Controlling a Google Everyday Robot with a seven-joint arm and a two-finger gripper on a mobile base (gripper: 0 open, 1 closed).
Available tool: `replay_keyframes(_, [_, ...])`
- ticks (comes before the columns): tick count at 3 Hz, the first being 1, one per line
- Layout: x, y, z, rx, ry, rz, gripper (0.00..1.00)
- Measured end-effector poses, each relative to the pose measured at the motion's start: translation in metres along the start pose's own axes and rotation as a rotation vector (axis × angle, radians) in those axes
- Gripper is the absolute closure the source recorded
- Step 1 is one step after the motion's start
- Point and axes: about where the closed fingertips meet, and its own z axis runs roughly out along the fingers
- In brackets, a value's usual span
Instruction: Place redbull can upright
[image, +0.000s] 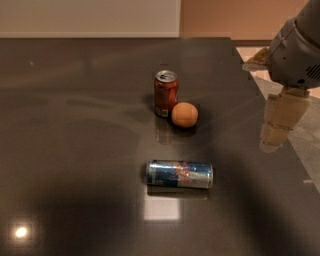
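Redbull can (179, 174) lying on its side on the dark tabletop (75, 125), the gripper (274, 140) far to the right.

The redbull can lies flat in the front middle of the tabletop, its long axis going left to right, and its blue-and-silver side with the red logo faces up. Behind it, and apart from it, a red-brown soda can (165, 93) stands upright, with an orange ball-shaped fruit (184, 114) just beside its right front. The gripper hangs over the right edge of the tabletop, pointing down, well apart from the redbull can and holding nothing. It is fully open. A small bright light reflection (21, 232) shows at the front left corner.
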Motion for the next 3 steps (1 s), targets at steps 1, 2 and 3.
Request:
replay_keyframes(1, [-0.028,0.004,0.021,-0.071,-0.091,-0.194,0.00])
replay_keyframes(2, [-0.055,0.010,0.035,-0.122,-0.184,-0.395,0.00])
replay_keyframes(3, [-0.076,0.016,0.046,-0.146,-0.242,-0.620,0.00])
